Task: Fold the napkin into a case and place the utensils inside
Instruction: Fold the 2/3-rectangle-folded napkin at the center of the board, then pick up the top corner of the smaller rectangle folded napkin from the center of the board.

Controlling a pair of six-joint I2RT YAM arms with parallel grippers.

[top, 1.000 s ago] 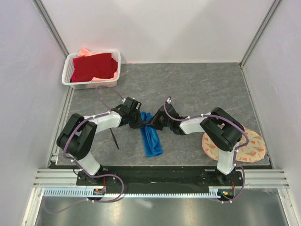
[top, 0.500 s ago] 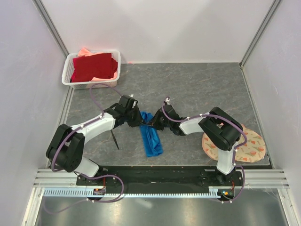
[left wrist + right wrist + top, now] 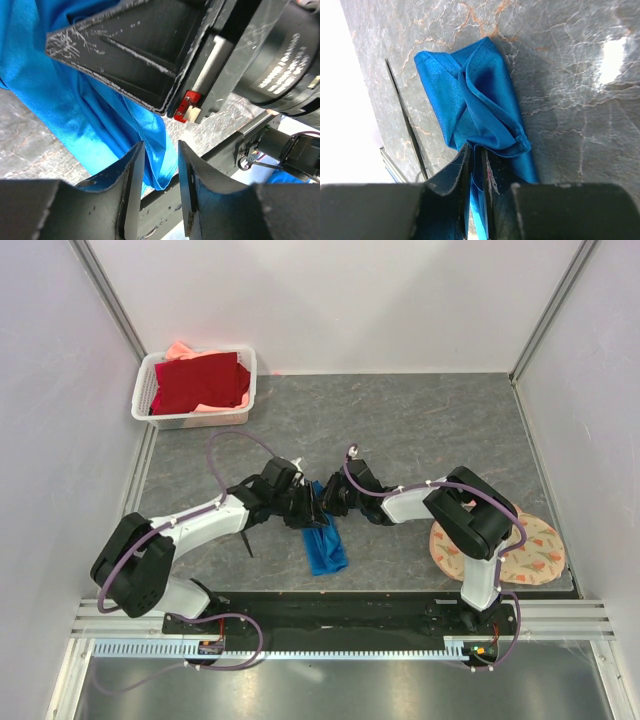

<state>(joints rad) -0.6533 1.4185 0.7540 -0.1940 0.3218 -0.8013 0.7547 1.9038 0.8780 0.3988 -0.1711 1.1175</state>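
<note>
At the near side of the grey stone-patterned bench (image 3: 430,430), the blue napkin (image 3: 325,548) lies near the middle as a narrow, loosely layered strip. Its near end is close to the front edge and its length runs away from the arms. To its left, apart from the cloth, one thin black utensil (image 3: 243,533) lies flat on the bench and roughly parallel to the strip. At the near right, a round peach floral mat (image 3: 540,555) sits partly under the right arm. Further in, both arms reach toward the middle and meet over the far end of the napkin. The left claw (image 3: 160,146) comes in from the left with its fingers (image 3: 132,190) plainly apart, and a corner of blue cloth shows in the gap beyond them. The right claw (image 3: 476,155) faces it at close range. Its jaws are only a slit apart with a fold of the napkin running between them, and it cannot be told whether they press that fold. In the far left corner, a white basket (image 3: 190,420) holds a dark red cloth (image 3: 200,382).
</note>
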